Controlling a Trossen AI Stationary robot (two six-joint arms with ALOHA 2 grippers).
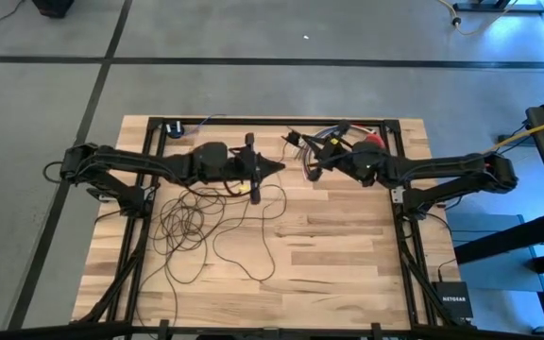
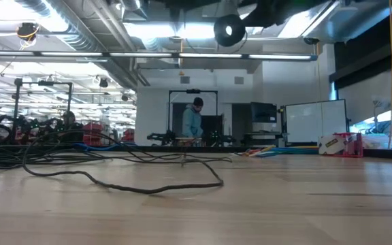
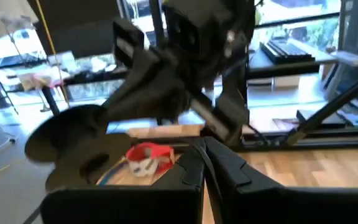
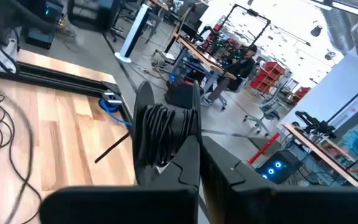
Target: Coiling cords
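While both arms hover above the far half of the table (image 1: 348,264), the cords (image 1: 206,222) lie in loose overlapping loops on the wood, mostly on the left-hand side near the middle. One long strand (image 2: 124,182) trails toward the near edge and snakes across the boards in the low view. The left gripper (image 1: 277,168) points toward the table's centre with its fingers (image 3: 194,165) pressed together, grasping nothing that can be made out. The right gripper (image 1: 312,170) faces it from the other side, just apart, jaws clenched tip to tip. In the right wrist view a dark spool (image 4: 160,134) wound with black cord sits ahead of the fingers (image 4: 188,158). A bundle of multicoloured wires (image 1: 317,142) lies near the far edge beside a red object (image 1: 374,141). No container is visible.
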